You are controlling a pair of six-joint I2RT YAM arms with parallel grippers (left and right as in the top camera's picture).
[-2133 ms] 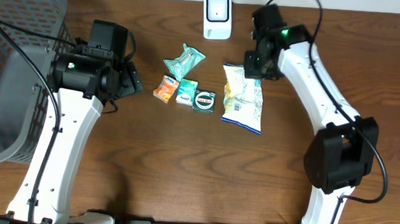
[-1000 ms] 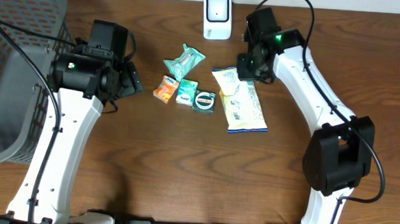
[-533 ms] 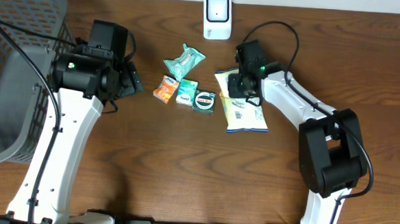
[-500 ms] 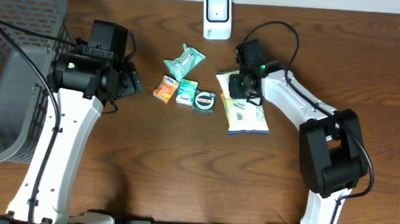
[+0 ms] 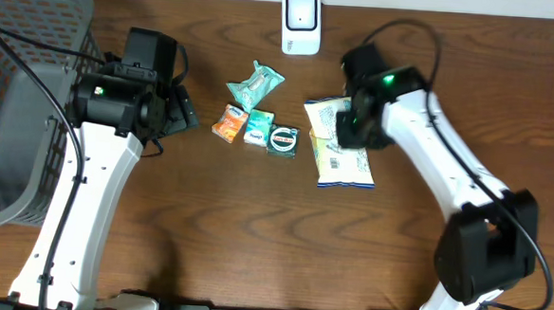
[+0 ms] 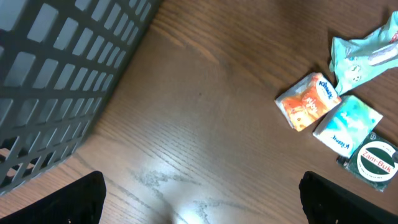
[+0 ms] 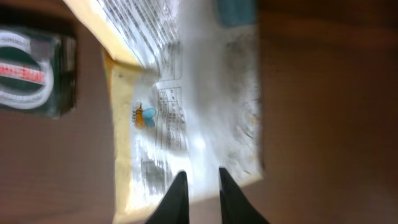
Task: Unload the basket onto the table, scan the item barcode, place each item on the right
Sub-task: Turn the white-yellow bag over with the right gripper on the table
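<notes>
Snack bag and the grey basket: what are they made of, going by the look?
Snack bag: probably thin plastic film. It is glossy, with a patch of glare and soft creases across the printed back.
Basket: moulded plastic by the look. It is matte grey, and its walls are a regular grid of square openings. Coated metal cannot be ruled out.

Overhead view bright, evenly lit, sharp; I see soft shadows on table (image 5: 255, 220). Left wrist view clear, pale glare patch on wood near bottom edge. Right wrist view dim, blurred; can't read print on snack bag (image 7: 199, 112).
</notes>
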